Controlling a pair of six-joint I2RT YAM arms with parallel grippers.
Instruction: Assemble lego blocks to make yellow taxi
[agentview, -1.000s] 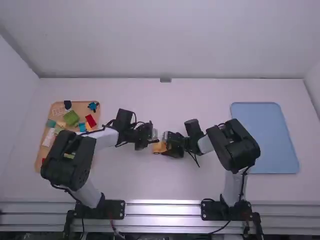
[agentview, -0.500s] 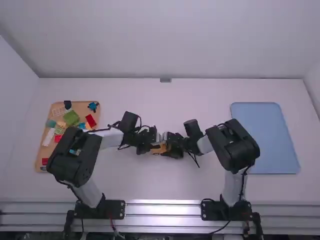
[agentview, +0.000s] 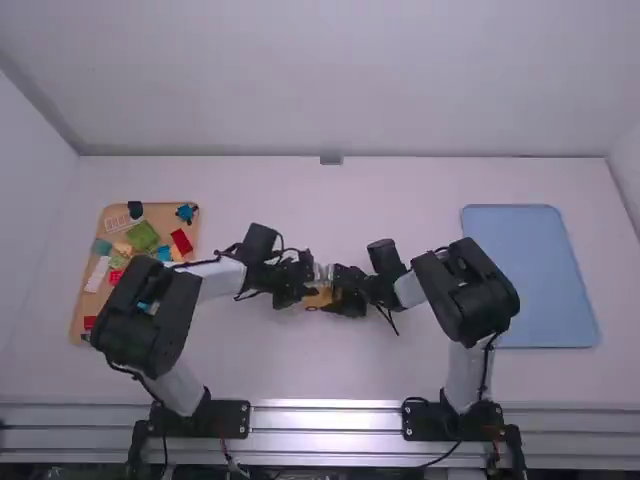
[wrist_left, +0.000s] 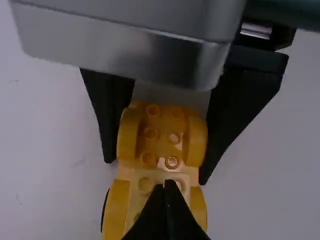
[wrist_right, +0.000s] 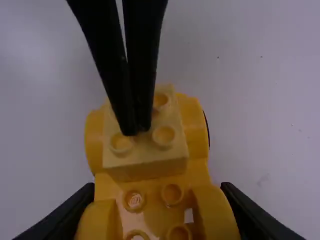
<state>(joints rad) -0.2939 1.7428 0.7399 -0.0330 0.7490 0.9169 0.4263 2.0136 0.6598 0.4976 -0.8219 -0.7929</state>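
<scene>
High view: both arms work in the middle of the frame, the left gripper (agentview: 293, 283) and the right gripper (agentview: 348, 293) facing each other over the white table (agentview: 430, 370), yellow car body (agentview: 318, 298) between them; fingers too small to read from here. Tan tray (agentview: 76, 325) at the left side of the frame, partly behind the left arm; in it a green block (agentview: 142, 236), a red block (agentview: 181, 240) right of the green, a blue piece (agentview: 186, 213) near the tray's upper right corner, a dark blue piece (agentview: 135, 209) at its upper edge, more small pieces around. Blue tray (agentview: 530, 280) at the right side of the frame. Left wrist view: left gripper (wrist_left: 167, 182) with its two fingers together, nothing between them, tips over the pale yellow block (wrist_left: 145, 184) low in the frame. Block sits on one end of the car body, between two rounded yellow fenders; other end of the body, studs bare, is at the centre, other arm's black fingers along both sides. Right wrist view: right gripper (wrist_right: 157, 190) clamped on the car body, one finger to each side, lower left and lower right of the frame. Pale block above centre, studs up, the other arm's joined fingertips over its top between studs; whether they press on it, cannot tell. Dark wheel edge visible beside the fender at right.
</scene>
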